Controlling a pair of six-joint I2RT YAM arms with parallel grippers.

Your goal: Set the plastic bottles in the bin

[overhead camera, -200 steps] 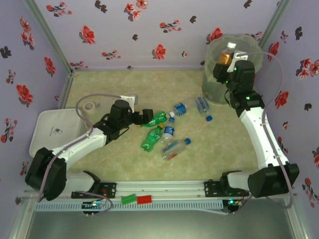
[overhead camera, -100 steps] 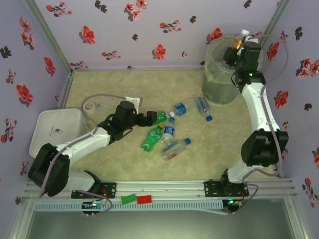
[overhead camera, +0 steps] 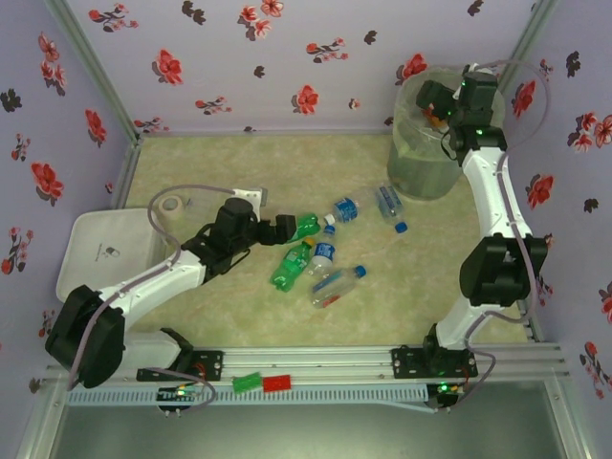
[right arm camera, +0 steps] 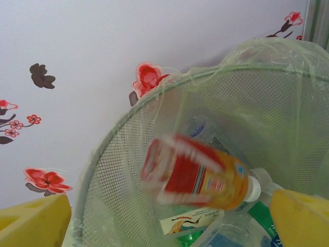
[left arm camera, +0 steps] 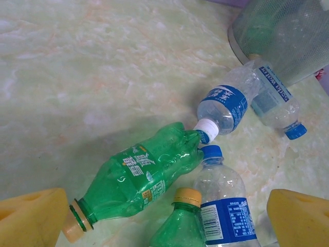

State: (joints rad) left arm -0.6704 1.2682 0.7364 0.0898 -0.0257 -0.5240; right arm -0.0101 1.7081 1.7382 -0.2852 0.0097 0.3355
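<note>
Directly above the bin point(overhead camera: 419, 172), the right gripper point(right arm camera: 167, 218) hangs with its yellow fingers point(right arm camera: 36, 218) spread wide, touching nothing. Just below them, inside the bin's mesh wall, the amber bottle point(right arm camera: 198, 172) with the red label shows blurred. It lies crosswise, its white cap toward the right finger, clear of both. Under it, at the bin's bottom, more bottles point(right arm camera: 247, 229) are heaped; how many cannot be told.

Well away from the bin, out on the table, the left gripper point(left arm camera: 165, 218) is also wide open, low over a cluster of bottles and gripping none. Between its fingers lies a green bottle point(left arm camera: 146, 175), tilted, its neck by the left finger and its base toward the bin. Just beside it are a second green bottle point(left arm camera: 180, 229) with a yellowish cap and a blue-capped clear bottle point(left arm camera: 223, 206). Nearer the bin lies a white-capped clear bottle point(left arm camera: 226, 103), its cap at the green bottle's base. Nearest the bin, just beside its foot, lies another clear bottle point(left arm camera: 275, 100). In the top view a clear bottle with red marks point(overhead camera: 337, 284) lies on the cluster's side away from the bin. Farthest from the bin sits the white tray point(overhead camera: 96, 251), with the tape roll point(overhead camera: 172, 204) near it.
</note>
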